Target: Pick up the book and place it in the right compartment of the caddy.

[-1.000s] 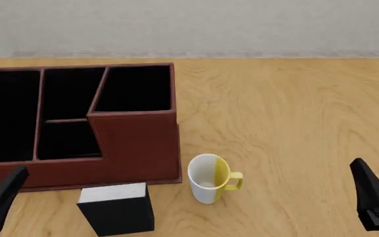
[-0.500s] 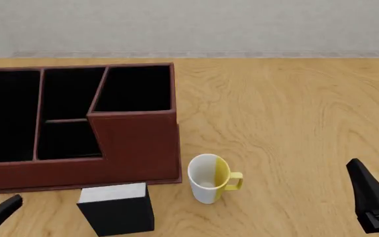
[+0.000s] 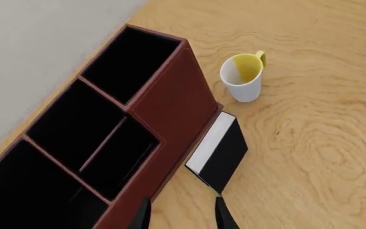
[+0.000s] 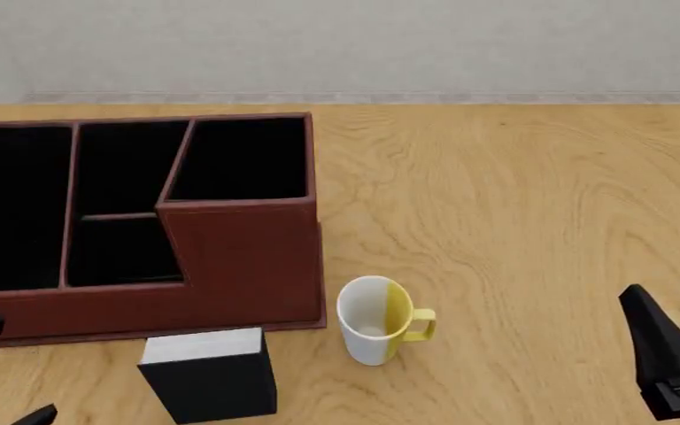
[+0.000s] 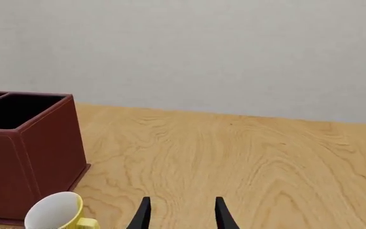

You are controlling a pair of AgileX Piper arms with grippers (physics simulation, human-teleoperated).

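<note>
So the book [image 4: 208,374] is standing on the table [image 4: 529,204] right at the near edge, just in front of the caddy [image 4: 139,221], with its white page edge facing up and the black cover toward the camera. From the left wrist view it sits just beside the caddy's near wall, maybe touching, hard to say. The right compartment [image 4: 243,159] is the tall one at the caddy's right end, and it's got nothing but black lining showing. A white and yellow mug [image 4: 378,320] stands just right of the book, near the caddy's near right corner.

The left gripper [image 3: 181,215] is up above the book and caddy, fingers spread, holding nothing. The right gripper [image 5: 181,213] hangs over bare table off to the right, well apart from the book, also spread and holding nothing.
</note>
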